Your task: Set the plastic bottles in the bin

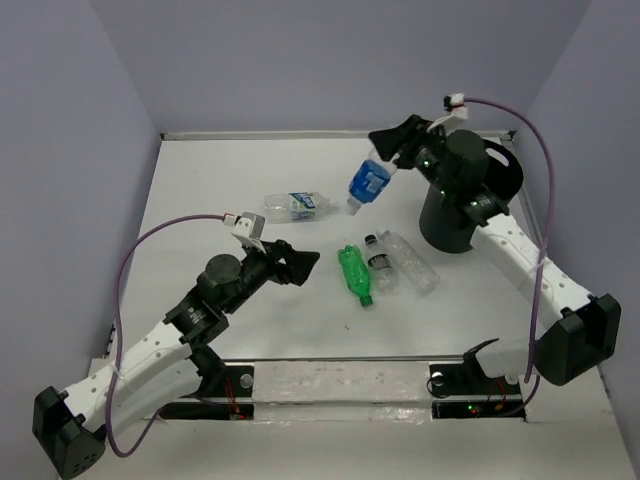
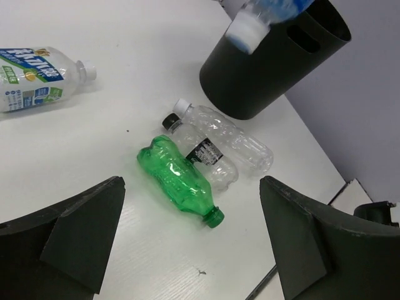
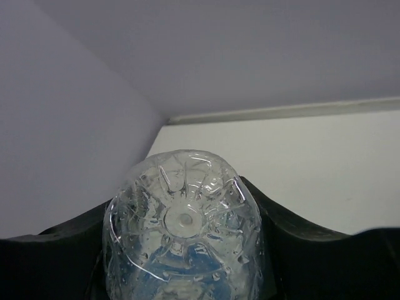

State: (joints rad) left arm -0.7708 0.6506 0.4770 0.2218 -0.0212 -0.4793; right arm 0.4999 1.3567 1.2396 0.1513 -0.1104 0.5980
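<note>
My right gripper (image 1: 390,152) is shut on a clear blue-label bottle (image 1: 369,184), held cap-down in the air left of the tall black bin (image 1: 470,195); its base fills the right wrist view (image 3: 184,231). A green bottle (image 1: 354,273), a dark-capped clear bottle (image 1: 380,262) and a plain clear bottle (image 1: 412,262) lie together mid-table. A white-green label bottle (image 1: 291,207) lies further back. My left gripper (image 1: 310,262) is open and empty, left of the green bottle (image 2: 178,178). No orange bottle is in view.
The bin (image 2: 275,62) stands at the right, close to the side wall. Purple walls enclose the table on three sides. A clear strip (image 1: 345,385) lies along the near edge between the arm bases.
</note>
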